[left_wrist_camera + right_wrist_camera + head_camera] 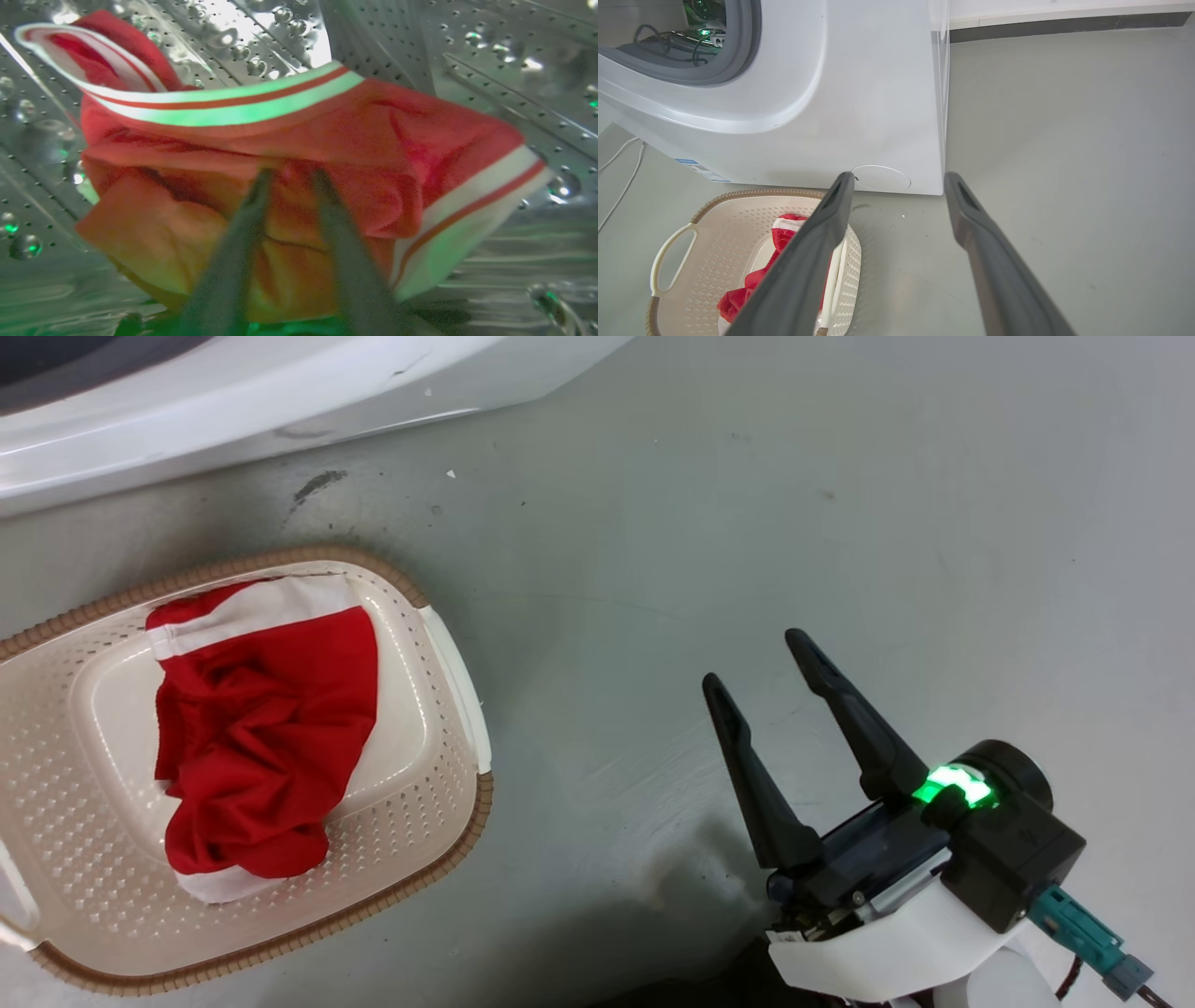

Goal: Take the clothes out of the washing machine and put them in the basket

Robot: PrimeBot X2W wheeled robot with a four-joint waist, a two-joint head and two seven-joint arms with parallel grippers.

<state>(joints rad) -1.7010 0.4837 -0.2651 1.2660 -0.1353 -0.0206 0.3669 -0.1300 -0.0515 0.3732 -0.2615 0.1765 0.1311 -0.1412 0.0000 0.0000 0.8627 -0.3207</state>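
Blurred and close, the two dark fingers (224, 280) of my left pincer (293, 173) reach into the perforated steel drum (467, 51), set narrow, their tips on a red garment (327, 126) with white bands; whether they have the cloth pinched I cannot tell. That garment lies crumpled against the drum wall, just beyond the tips. My right pincer (756, 659) hangs spread wide and empty over the grey floor (747, 485), which is scuffed and stained. To its left on that floor sits the basket (411, 803), well apart from it, with another red and white garment (271, 728) heaped inside; beyond the basket stands the white washing machine (233, 401) with its grey gasket (742, 56)
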